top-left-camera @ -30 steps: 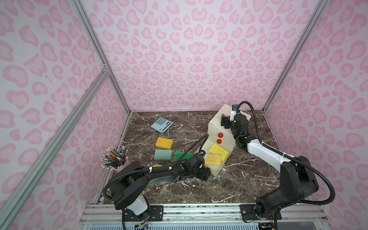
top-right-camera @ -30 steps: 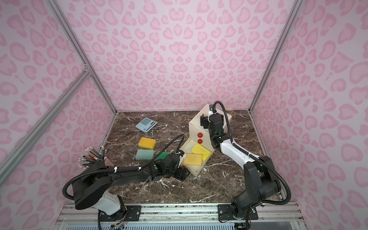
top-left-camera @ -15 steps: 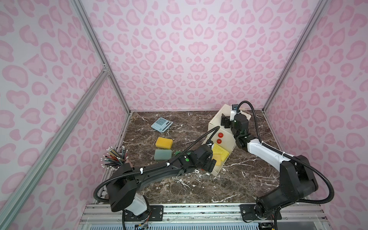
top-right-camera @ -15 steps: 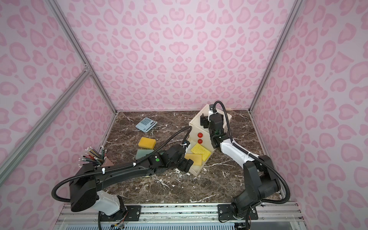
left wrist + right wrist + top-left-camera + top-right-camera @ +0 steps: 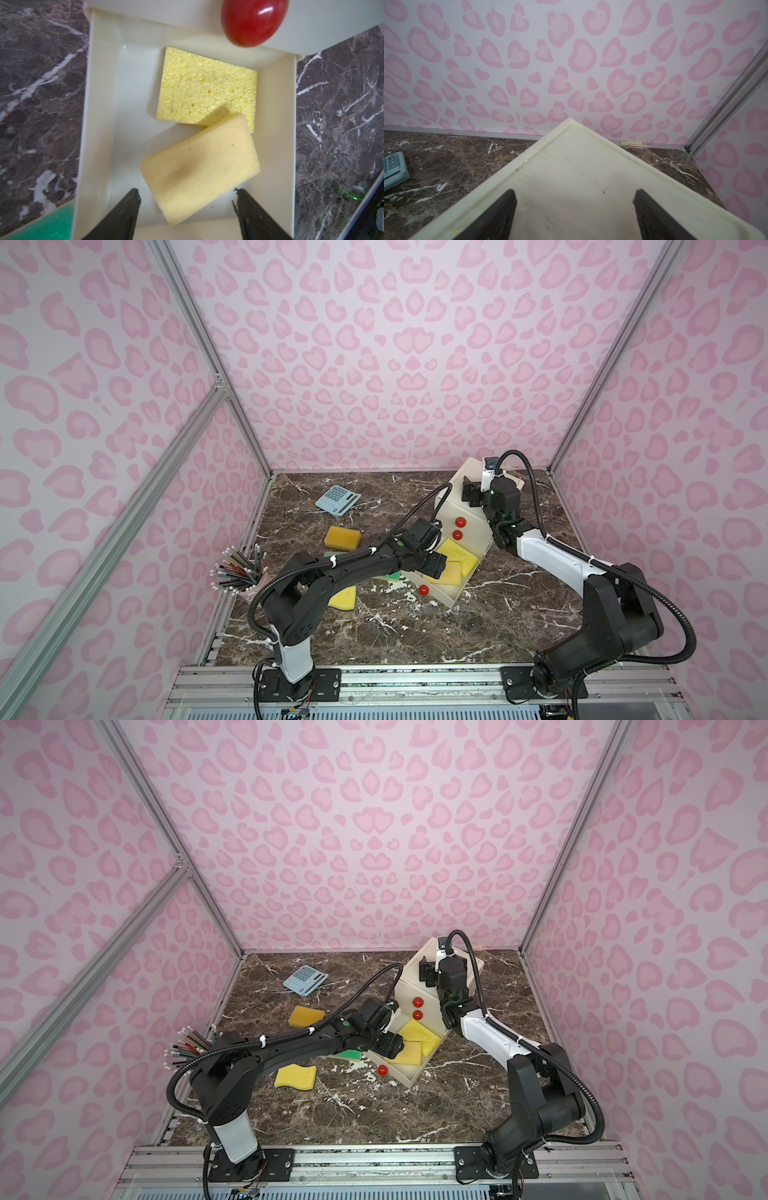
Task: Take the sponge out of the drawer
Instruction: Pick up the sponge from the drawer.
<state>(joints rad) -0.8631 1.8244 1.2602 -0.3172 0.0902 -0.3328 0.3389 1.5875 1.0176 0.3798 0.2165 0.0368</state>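
The left gripper (image 5: 187,193) hangs wide-jawed inside the open drawer (image 5: 99,104), straddling the near end of the pale sponge (image 5: 199,164), which lies slanted with its far corner over a porous yellow sponge (image 5: 203,87). Pinching that angled corner could squirt it free or drag both. Farther back, the right gripper (image 5: 575,193), also spread wide and holding nothing, is over the cabinet top (image 5: 581,166)

Open-top drawer (image 5: 91,124), bare floor strip beside sponges (image 5: 200,172)
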